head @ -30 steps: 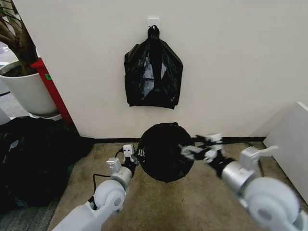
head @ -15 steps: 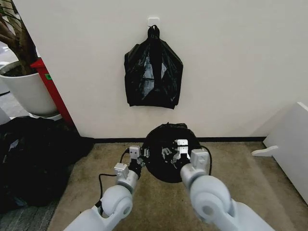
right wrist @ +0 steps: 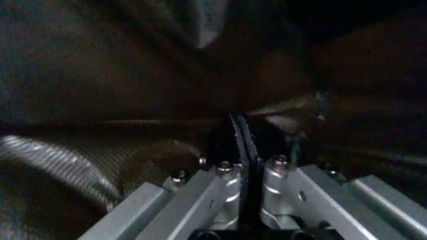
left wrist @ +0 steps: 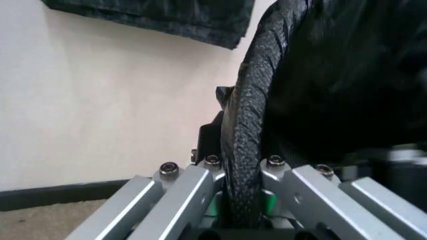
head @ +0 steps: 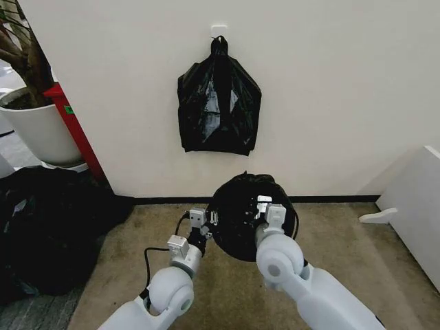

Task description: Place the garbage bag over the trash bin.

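**Q:** so where's the garbage bag right now?

**A:** The garbage bag [head: 237, 218] is pulled over the trash bin [left wrist: 243, 145] — in my head view it's a round glossy black blob on the carpet [head: 227, 289], right against the baseboard, almost straight below the black bag bundle [head: 218, 103] hanging off a wall hook. I can't see any of the bin's own plastic, just its rim shape under the wrinkly film.

**Q:** and your grippers?

**A:** My left gripper [head: 206, 223] is on the bin's left edge. In my left wrist view the jaws are clamped on the bag-covered rim: one finger [left wrist: 190, 197] outside, the other on the inside, with the black film squeezed between them. My right gripper [head: 263, 206] is over the bin's top, toward its right side. In my right wrist view the jaws are pressed together with nothing between them, dark folds of the garbage bag all around the fingers [right wrist: 227, 192].

**Q:** anything else near the bin?

**A:** Well off to the bin's left there's a big dark heap of bags [head: 48, 227], with a white plant pot [head: 38, 127] and a red post [head: 74, 127] behind that. To the bin's right, a white panel [head: 412, 206].
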`<state>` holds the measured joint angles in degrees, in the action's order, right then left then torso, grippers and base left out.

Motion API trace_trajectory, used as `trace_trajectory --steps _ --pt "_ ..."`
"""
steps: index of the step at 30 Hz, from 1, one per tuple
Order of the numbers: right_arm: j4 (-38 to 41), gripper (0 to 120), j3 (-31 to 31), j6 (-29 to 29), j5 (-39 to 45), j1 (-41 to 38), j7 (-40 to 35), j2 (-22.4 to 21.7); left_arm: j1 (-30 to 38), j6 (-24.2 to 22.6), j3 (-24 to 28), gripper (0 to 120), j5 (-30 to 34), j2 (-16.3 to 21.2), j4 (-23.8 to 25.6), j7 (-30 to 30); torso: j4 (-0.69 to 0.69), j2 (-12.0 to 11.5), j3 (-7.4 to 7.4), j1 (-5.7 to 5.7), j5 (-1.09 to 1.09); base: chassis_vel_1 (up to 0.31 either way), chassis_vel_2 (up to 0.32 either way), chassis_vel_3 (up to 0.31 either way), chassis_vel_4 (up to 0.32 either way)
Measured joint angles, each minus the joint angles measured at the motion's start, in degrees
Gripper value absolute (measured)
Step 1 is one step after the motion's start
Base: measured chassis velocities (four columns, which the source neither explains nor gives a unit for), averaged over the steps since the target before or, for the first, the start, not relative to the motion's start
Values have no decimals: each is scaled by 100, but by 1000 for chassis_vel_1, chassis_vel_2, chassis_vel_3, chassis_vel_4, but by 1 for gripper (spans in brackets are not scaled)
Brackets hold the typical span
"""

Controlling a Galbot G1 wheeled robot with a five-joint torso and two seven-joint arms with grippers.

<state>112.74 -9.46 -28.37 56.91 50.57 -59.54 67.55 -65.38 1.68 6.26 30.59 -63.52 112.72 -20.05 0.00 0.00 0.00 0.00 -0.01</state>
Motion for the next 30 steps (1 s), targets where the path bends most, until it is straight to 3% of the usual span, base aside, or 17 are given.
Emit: trace_trajectory --steps 16,30 --pt "-998 0 66 70 254 -387 -78 371 -83 22 62 1 16 -9 200 85 0 0 0 0 0 0 0 0 0" --pt "-1195 0 154 68 314 -374 49 364 -189 22 57 1 115 95 407 147 0 0 0 0 1 0 0 0 0"
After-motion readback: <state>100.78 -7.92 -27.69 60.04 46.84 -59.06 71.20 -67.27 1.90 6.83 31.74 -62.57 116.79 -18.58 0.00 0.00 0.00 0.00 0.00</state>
